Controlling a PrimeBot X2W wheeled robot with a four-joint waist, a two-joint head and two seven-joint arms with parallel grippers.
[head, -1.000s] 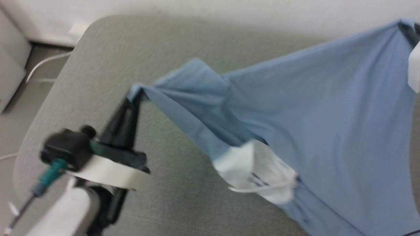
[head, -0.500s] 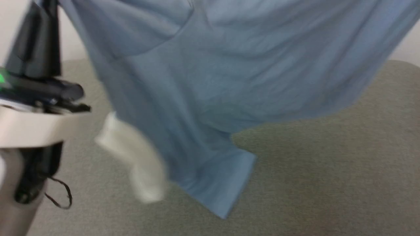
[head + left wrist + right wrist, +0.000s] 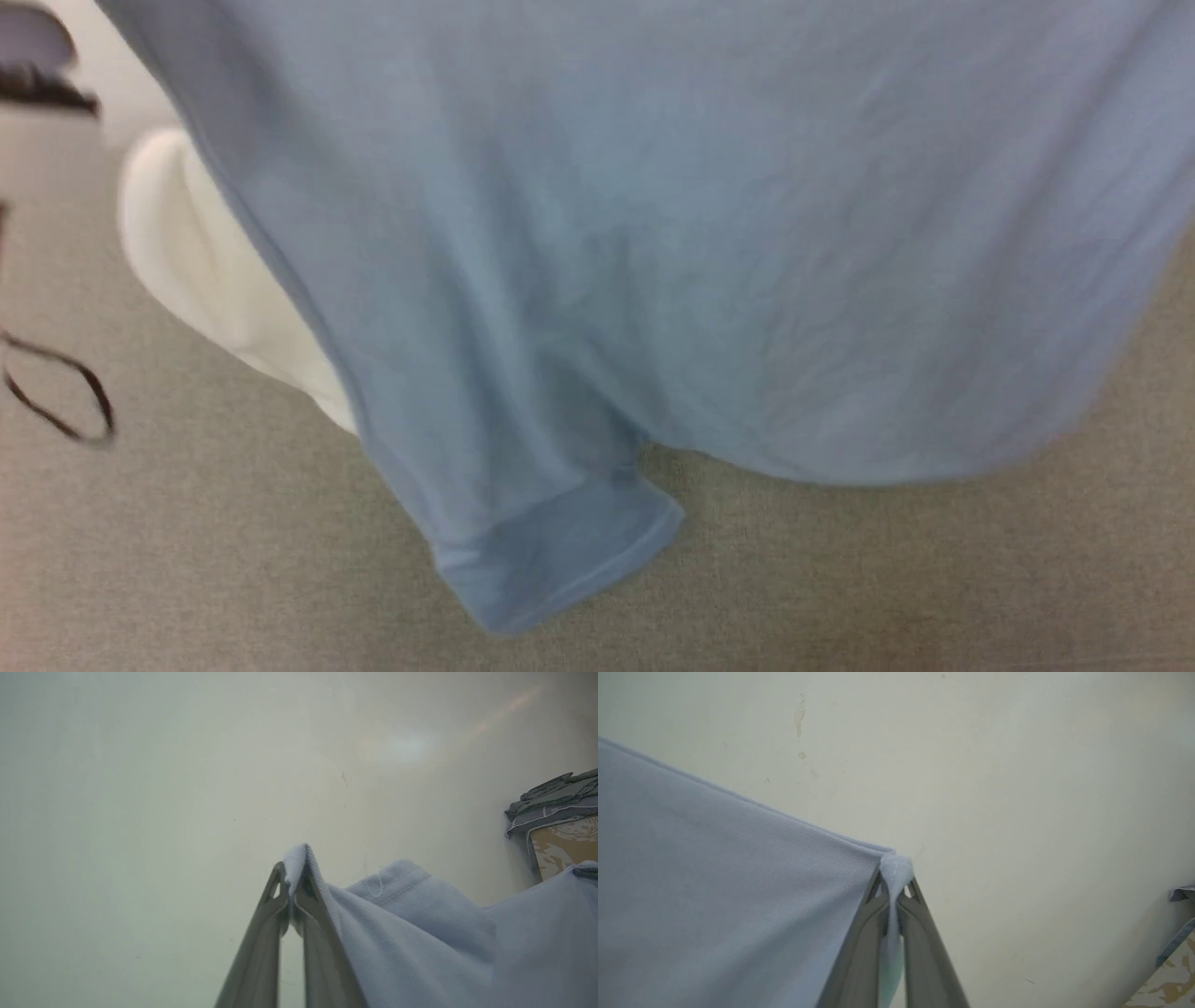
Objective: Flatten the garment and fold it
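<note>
The garment [image 3: 653, 261], a light blue shirt, hangs in the air across the head view, blurred. One short sleeve [image 3: 551, 560] dangles lowest and the white collar [image 3: 215, 280] shows behind its left edge. My left gripper [image 3: 292, 882] is shut on a corner of the garment [image 3: 420, 933], which drapes off to the right of the fingers. My right gripper [image 3: 893, 877] is shut on another corner of the garment [image 3: 728, 896], and the cloth stretches away to its left. A dark part of the left arm [image 3: 37, 65] shows at the head view's upper left edge.
A grey-green table [image 3: 887, 579] lies below the hanging shirt. A pale wall [image 3: 187, 788] stands behind both grippers. A stack of folded grey cloth [image 3: 556, 798] sits on a patterned box [image 3: 565, 844] at the right edge of the left wrist view.
The shirt has been lifted off the table and now hangs spread in front of the head camera. The left gripper has risen out of the picture's top left, and the camera's framing has shifted.
</note>
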